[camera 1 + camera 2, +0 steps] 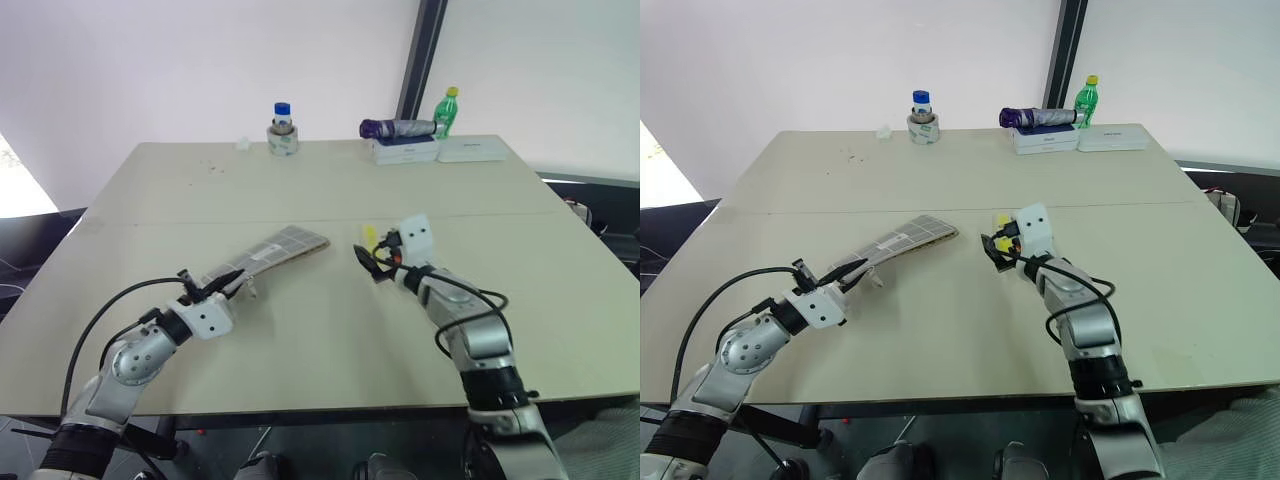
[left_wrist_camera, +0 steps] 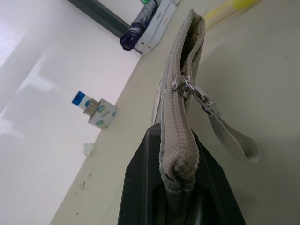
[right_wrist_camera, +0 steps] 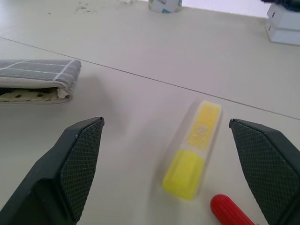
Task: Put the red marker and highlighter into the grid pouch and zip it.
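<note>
While the left gripper [image 1: 228, 287] at lower left pinches the grid pouch's [image 1: 275, 251] near end, the right gripper [image 3: 173, 173] hangs wide open over the highlighter [image 3: 194, 150] at centre. Closing skewed could knock the stubby pen aside or catch the red marker [image 3: 229, 212] beside it.

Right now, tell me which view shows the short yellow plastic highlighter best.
The right wrist view: the short yellow plastic highlighter lies whole on the table between the open right gripper's fingers. The eye views show a yellow sliver behind that gripper; the left wrist view shows a blurred yellow streak.
</note>
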Action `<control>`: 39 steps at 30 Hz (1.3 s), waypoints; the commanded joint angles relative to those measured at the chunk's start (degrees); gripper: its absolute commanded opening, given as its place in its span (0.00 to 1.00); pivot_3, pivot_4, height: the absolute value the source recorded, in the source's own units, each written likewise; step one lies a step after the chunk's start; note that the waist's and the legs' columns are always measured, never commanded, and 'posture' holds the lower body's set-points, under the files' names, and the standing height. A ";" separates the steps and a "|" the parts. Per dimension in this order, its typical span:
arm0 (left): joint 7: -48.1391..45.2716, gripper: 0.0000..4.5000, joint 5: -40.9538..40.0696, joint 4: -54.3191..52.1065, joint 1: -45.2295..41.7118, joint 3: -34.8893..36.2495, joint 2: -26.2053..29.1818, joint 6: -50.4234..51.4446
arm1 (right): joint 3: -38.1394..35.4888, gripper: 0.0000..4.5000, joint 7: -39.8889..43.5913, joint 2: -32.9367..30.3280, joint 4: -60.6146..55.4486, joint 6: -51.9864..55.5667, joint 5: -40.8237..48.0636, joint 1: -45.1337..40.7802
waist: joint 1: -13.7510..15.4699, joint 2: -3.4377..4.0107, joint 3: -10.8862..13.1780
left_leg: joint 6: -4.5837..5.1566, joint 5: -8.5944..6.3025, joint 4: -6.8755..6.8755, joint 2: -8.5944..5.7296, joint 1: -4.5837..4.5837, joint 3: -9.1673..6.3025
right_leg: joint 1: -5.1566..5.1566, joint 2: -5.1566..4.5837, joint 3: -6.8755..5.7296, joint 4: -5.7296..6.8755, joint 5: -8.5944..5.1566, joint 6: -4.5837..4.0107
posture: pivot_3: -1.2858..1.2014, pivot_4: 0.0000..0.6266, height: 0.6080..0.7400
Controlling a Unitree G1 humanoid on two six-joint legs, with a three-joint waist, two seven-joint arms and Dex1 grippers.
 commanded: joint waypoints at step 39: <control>0.03 0.00 -2.99 -2.82 0.23 1.40 -0.78 1.33 | 3.70 0.20 23.54 -13.25 -2.73 -7.86 3.35 -2.30 | 0.18 0.01 0.01 | 0.18 -0.11 -0.06 -0.01 -0.08 0.06 | -0.10 -0.04 0.03 -0.03 0.00 0.01 | 0.52 0.24 1.00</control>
